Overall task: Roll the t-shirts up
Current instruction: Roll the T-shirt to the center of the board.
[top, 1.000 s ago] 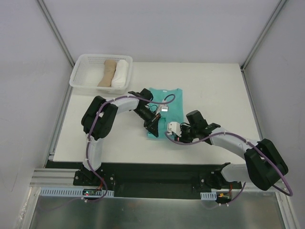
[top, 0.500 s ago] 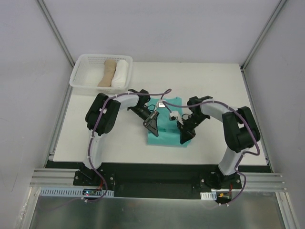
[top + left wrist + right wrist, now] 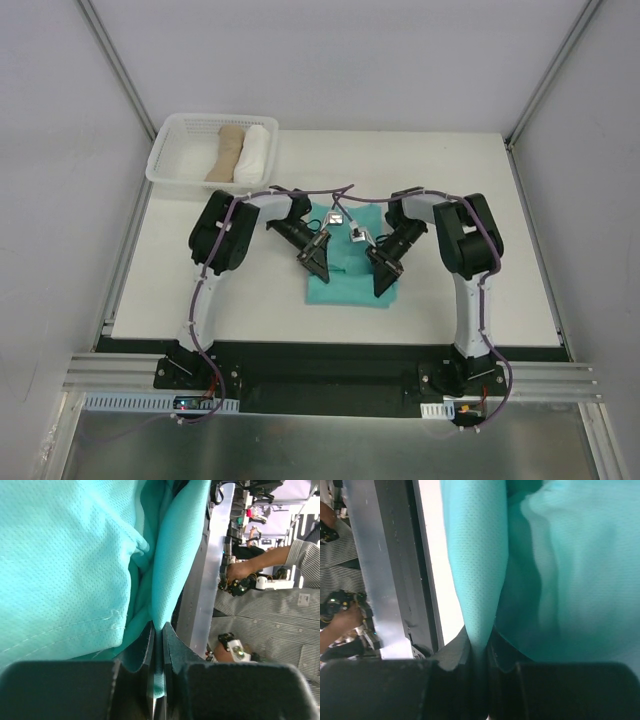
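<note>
T-shirt stock, 1 loose item: teal t-shirt (image 3: 348, 288), bunched on the white surface (image 3: 460, 190), directly under and between the 2 claws.

Left claw (image 3: 318, 270): top view shows it angled down onto the left side of the cloth, but not the grip itself. The left wrist view supplies that: the left claw (image 3: 157, 630) is clamped on a raised fold of the teal t-shirt (image 3: 65, 555), both fingers (image 3: 172, 645) pressed tight on the fabric with no gap showing. A stitched hem runs just left of the pinch.

Right claw (image 3: 384, 288): mirror pose on the right side of the cloth, close beside the left claw. The right wrist view shows the right claw (image 3: 479, 640) likewise closed on a standing ridge of the teal t-shirt (image 3: 560, 580), fingers (image 3: 455, 655) touching the fold on either side.

Top view only: white mesh basket (image 3: 165, 160) well away from both claws, at the far left corner of the surface, holding 2 rolled garments side by side, a tan roll (image 3: 226, 152) and a white roll (image 3: 255, 152).

Wrist views only: metal rail (image 3: 380, 580) beyond the cloth's edge; people in striped shirts (image 3: 280, 605) past it.
</note>
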